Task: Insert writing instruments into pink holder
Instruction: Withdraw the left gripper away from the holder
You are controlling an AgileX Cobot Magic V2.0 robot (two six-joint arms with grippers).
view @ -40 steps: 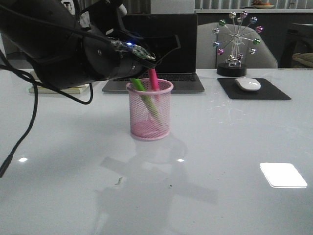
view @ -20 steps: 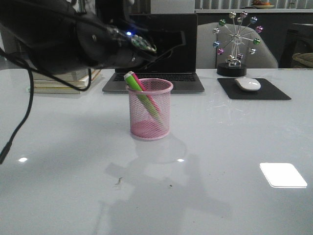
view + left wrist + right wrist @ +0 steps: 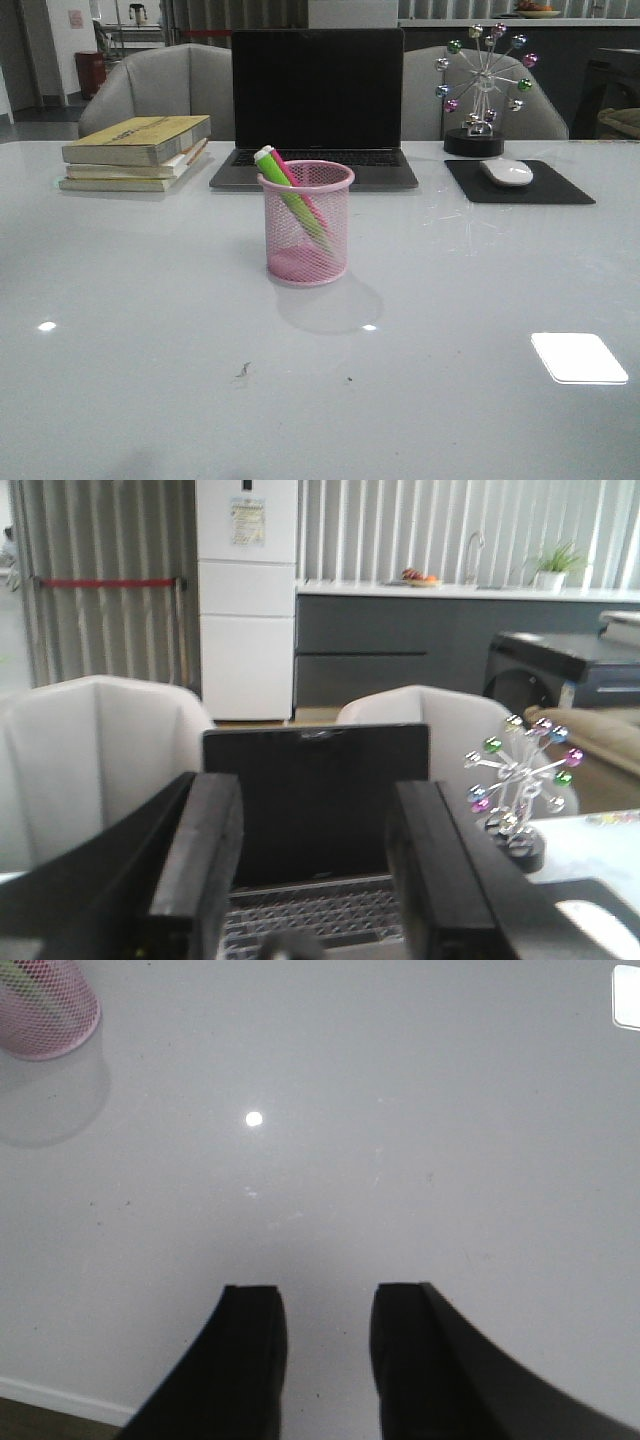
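Centre frame on the white counter (image 3: pixel 150 300), the pink wire-mesh cylindrical holder (image 3: pixel 306 230) contains the green highlighter (image 3: pixel 282 187) and pink highlighter (image 3: pixel 298 190), leaning left. Left pincer (image 3: pixel 315 870) and right pincer (image 3: pixel 325 1355) gape apart, holding nothing.

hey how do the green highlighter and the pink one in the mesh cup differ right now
The green highlighter lies in front, its pale capped end poking above the rim; the pink highlighter sits behind it, mostly hidden, its end poking up about as high. Green looks thicker, though pink is partly covered. Both lean the same way inside the pink holder.
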